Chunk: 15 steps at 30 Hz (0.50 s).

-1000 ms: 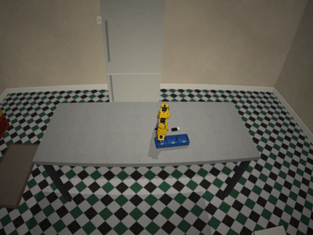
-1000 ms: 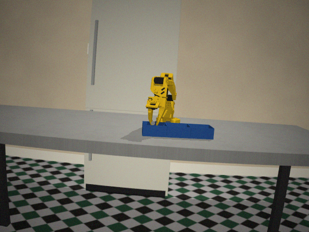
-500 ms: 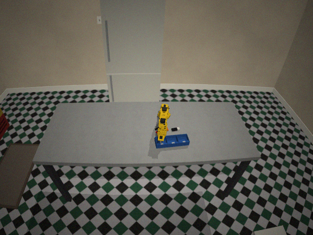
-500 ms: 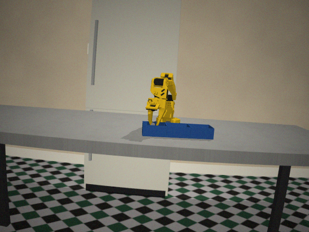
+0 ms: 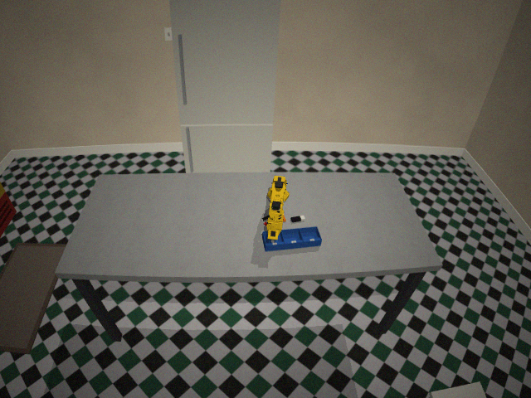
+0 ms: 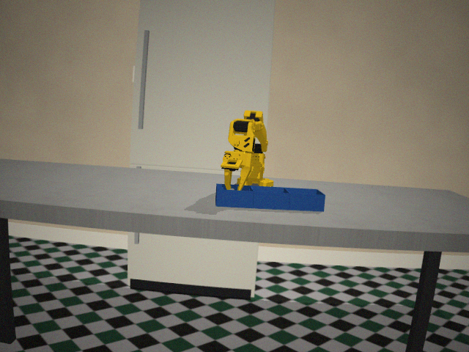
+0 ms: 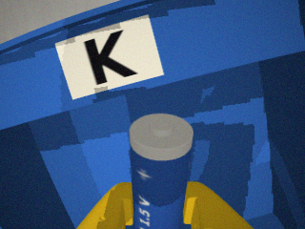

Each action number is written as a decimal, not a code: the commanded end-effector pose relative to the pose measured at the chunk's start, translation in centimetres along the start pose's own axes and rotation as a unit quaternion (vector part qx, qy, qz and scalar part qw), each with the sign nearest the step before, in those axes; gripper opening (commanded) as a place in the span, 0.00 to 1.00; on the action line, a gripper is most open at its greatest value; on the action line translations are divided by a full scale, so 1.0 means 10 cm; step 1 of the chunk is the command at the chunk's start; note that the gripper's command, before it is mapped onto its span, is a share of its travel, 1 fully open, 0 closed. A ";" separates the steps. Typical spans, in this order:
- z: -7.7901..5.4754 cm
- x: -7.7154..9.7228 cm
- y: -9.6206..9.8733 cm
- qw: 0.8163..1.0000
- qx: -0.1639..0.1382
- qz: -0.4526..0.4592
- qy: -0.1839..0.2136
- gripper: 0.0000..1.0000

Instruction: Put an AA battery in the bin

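My yellow gripper [image 7: 159, 223] is shut on a blue AA battery [image 7: 159, 185] with a grey end cap. It holds the battery end-down inside the blue compartment with the white label K [image 7: 110, 57]. In the exterior and top views the gripper [image 6: 234, 184] reaches down into the left end of the blue three-compartment bin [image 5: 291, 239], which also shows in the exterior view [image 6: 270, 199]. The battery is hidden behind the arm and bin wall in the top and exterior views.
A small black and white object [image 5: 297, 218] lies on the grey table just behind the bin. A small red and orange thing [image 5: 266, 220] lies by the arm's right side. The arm's base [image 5: 279, 184] stands behind the bin.
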<state>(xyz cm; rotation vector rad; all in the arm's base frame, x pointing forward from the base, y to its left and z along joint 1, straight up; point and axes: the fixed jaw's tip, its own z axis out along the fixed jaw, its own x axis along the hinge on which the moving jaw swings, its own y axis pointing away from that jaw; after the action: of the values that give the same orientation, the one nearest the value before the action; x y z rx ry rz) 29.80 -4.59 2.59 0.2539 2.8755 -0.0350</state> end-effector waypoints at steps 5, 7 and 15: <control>-0.16 -0.11 -0.03 0.999 0.001 0.010 -0.037 0.01; -0.16 -0.11 -0.03 0.999 0.001 0.010 -0.037 0.03; -0.16 -0.11 -0.03 0.999 0.001 0.010 -0.037 0.08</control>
<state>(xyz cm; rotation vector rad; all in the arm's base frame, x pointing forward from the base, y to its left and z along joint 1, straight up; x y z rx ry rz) 29.81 -4.60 2.59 0.2538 2.8748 -0.0351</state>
